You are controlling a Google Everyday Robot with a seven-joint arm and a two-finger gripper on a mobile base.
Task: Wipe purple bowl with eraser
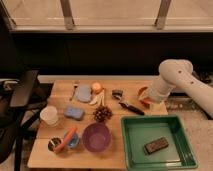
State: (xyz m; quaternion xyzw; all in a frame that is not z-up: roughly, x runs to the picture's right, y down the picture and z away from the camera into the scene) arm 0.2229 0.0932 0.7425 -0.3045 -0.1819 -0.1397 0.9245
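The purple bowl (96,137) stands upright near the front edge of the wooden table (45,156), left of the green tray (131,150). The eraser (156,145), a small dark block, lies flat inside the tray. My white arm comes in from the right and bends down to the table's back right. My gripper (148,99) is there, above the table, well away from both the eraser and the purple bowl.
Two light blue sponges (83,92) (74,112), a pinecone-like clump (102,113), a white cup (49,115), a carrot (66,138), a small tin (54,144), an orange ball (96,87) and a dark tool (131,107) lie on the table. A dark chair (22,90) stands at the left.
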